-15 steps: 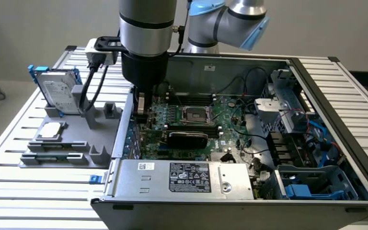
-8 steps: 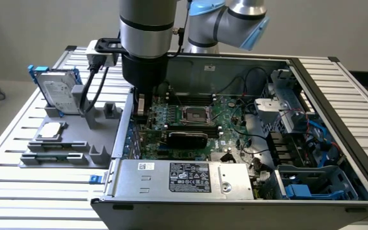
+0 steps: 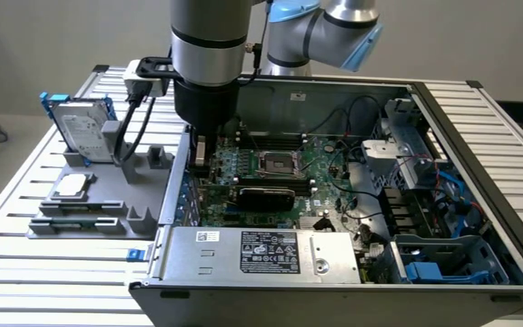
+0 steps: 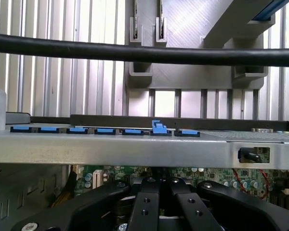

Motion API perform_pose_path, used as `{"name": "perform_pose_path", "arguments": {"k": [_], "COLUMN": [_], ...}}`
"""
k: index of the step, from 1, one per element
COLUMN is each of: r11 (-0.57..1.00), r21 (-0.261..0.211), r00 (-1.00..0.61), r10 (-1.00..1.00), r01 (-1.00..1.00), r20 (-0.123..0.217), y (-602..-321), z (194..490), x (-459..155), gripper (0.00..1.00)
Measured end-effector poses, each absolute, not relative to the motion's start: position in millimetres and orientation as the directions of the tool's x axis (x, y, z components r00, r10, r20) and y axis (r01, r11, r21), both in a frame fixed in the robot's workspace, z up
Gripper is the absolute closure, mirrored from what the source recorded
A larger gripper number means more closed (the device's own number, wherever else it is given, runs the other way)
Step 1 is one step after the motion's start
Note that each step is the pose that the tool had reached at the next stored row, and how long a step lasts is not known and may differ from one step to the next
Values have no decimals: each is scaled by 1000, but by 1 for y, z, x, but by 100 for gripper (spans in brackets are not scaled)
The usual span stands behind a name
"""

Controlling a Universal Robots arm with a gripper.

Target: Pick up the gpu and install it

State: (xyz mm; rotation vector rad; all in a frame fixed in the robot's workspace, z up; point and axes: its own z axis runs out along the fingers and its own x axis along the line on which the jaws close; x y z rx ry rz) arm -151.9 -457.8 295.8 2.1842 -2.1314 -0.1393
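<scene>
Hovering inside the computer case [image 3: 443, 129], the gripper [image 3: 198, 158] has its fingers [image 4: 145, 202] pressed together. At its 4 o'clock, what I take for the gpu [image 3: 263, 197] stands on the motherboard [image 3: 321, 160]. Light, stiff and fragile: I'd grip its top edge.

The gripper [image 3: 199, 158] hangs inside the open computer case [image 3: 462, 136], at its wall toward the exterior view's left, above the motherboard [image 3: 284, 163]; the parts holder [image 3: 89, 204] sits beyond that wall on the tabletop [image 3: 43, 266]
</scene>
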Motion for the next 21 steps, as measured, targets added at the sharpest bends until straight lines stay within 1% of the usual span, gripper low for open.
{"name": "perform_pose_path", "arguments": {"k": [9, 21], "r11": [-19, -20], "r21": [125, 125], "r00": [18, 18], "r10": [-1000, -1000], "r01": [-992, -992], "r20": [-5, -13], "y": [-458, -458], "z": [298, 305], "x": [-144, -101], "gripper": [89, 89]}}
